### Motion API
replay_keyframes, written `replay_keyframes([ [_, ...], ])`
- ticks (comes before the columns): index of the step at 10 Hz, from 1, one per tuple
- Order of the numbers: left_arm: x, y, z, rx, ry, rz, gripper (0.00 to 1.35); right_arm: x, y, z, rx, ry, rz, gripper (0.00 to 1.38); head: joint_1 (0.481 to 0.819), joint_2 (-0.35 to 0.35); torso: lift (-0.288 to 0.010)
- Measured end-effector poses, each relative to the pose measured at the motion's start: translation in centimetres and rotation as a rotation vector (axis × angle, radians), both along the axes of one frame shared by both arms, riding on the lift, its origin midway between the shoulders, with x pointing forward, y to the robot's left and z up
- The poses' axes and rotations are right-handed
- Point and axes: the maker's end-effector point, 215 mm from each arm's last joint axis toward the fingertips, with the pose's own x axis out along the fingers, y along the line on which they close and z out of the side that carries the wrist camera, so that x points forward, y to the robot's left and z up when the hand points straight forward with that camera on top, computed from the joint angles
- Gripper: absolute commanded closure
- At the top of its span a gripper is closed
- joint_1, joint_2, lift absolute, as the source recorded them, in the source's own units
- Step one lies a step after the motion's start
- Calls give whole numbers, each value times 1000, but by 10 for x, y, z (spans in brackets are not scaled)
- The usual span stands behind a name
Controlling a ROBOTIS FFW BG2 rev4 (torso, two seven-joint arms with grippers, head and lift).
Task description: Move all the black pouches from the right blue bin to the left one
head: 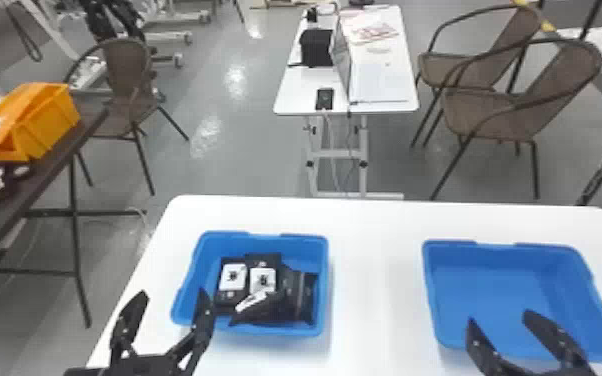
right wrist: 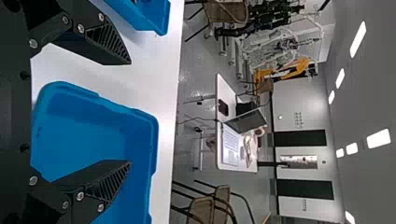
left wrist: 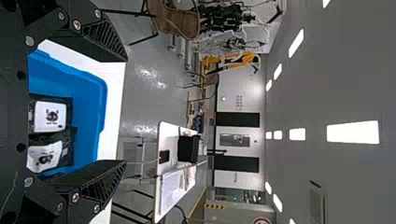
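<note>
Jaws first: on my left gripper, low at the left of the head view, they are parted wide and hold nothing; on my right gripper, low at the right, they are also well spread, with nothing between them. I make out no pouch in the right blue bin, so I judge the transfer done, or nearly so. For a clean finish I'd lift both grippers straight up before drawing back, so no fingertip catches the near rim of either bin, then check the part of the right bin behind my jaws.

The black pouches lie in the left blue bin, left of centre in the frame. Nearest me, the front pouch slants, its corner aimed at the lower left and its white label rising to the right. The dark pouches by the bin's right wall have their long axis running roughly up the frame. Farther in, the two white-labelled pouches sit side by side, long axes also running up the frame, faces upward. Should I need to straighten one, I'd pinch across its short width, lightly, since it may fold. Beyond the bins runs the far edge of the white table.
</note>
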Motion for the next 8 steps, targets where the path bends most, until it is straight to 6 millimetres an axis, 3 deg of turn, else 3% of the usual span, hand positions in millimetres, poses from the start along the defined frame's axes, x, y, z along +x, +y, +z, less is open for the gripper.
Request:
replay_keyframes([
  [3,-19,-4,-19,49,96,-18,271,-29,-7,-7,-32,42,-15,291,695,147,10],
  [8,-18,-7,-8,111,75,-24,271,-30,-15,-3,-102,29,-8,294,695,125,10],
])
